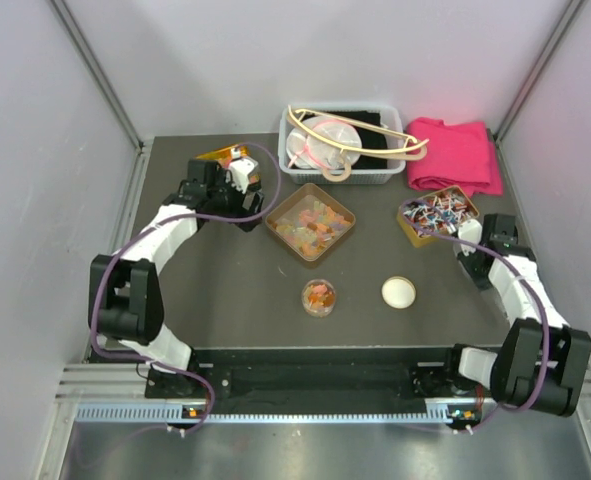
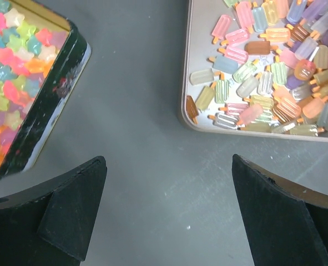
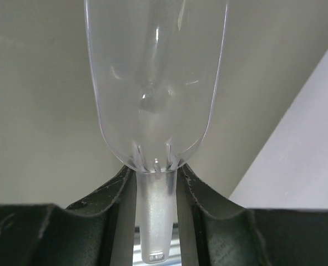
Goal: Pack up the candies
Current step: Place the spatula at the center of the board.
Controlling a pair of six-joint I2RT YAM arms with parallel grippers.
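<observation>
Right tool (image 3: 155,178) pinches the handle of a clear, empty scoop (image 3: 155,83); left tool (image 2: 168,183) hangs spread beside the tray (image 1: 271,224). Most candies (image 1: 312,224) lie in that tray and two other boxes; the small jar (image 1: 305,298) holds some, its lid (image 1: 399,292) off. Packing looks partly done, capping yet to come.
</observation>
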